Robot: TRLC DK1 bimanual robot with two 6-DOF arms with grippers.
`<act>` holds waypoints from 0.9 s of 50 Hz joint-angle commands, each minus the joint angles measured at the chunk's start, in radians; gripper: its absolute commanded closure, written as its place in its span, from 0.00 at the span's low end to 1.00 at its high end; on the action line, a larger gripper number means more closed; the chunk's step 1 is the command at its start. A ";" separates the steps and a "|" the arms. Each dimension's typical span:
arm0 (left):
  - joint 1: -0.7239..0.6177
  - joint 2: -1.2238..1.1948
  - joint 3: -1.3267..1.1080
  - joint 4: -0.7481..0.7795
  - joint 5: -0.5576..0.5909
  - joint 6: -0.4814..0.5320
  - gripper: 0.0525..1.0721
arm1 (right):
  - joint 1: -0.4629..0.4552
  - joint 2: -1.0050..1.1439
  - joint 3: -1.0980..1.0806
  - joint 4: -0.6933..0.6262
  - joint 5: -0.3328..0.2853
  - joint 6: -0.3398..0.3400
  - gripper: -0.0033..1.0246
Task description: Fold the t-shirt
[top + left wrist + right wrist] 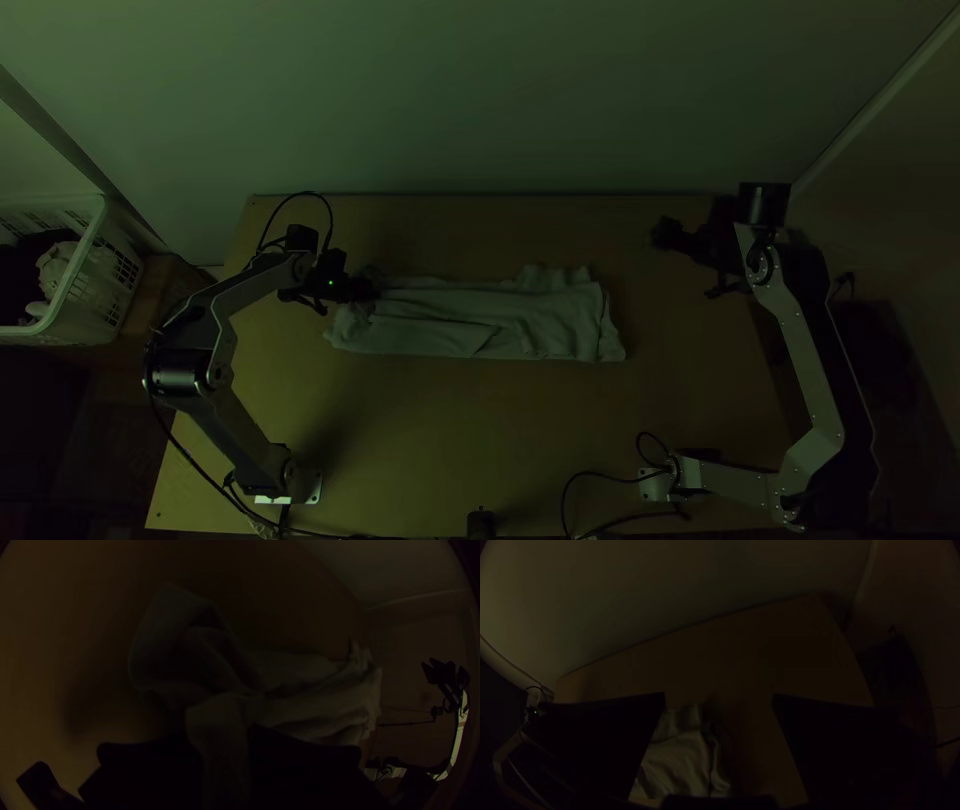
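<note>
And here's the left gripper [368,287], right at one end of the pale, soft cloth t-shirt [540,315], with a bunched bit of fabric pinched between its wide flat black fingers [150,770]! From that grip the shirt runs across the light wooden table [480,430] toward the right gripper's side, a long, narrow folded strip, wrinkled on top, with a slanting crease partway along. Just beside the left gripper, the pinched end rises in loose, rounded folds.

Over to the right gripper [668,233], and it's spread wide, a broad gap between its fingers [830,740], no cloth between them. It's apart from the shirt, whose other, rumpled end lies on its near side, short of it toward the left gripper.

Beyond the left gripper on its outer side, well apart and off the table, sits a white plastic slatted basket [70,325] with pale crumpled cloth [55,270] inside. A thin black cable [325,205] loops on the left gripper's far side.
</note>
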 commanded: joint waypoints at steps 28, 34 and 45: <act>0.436 -0.094 0.201 -0.338 -0.183 0.343 0.97 | -0.004 -0.052 -0.103 0.070 -0.004 0.012 0.04; 0.474 -0.095 0.264 -0.418 -0.247 0.388 0.97 | -0.005 -0.058 -0.122 0.082 -0.004 0.017 0.04; 0.485 -0.143 0.390 -0.568 -0.361 0.411 0.97 | -0.009 -0.087 -0.159 0.114 -0.004 0.020 0.04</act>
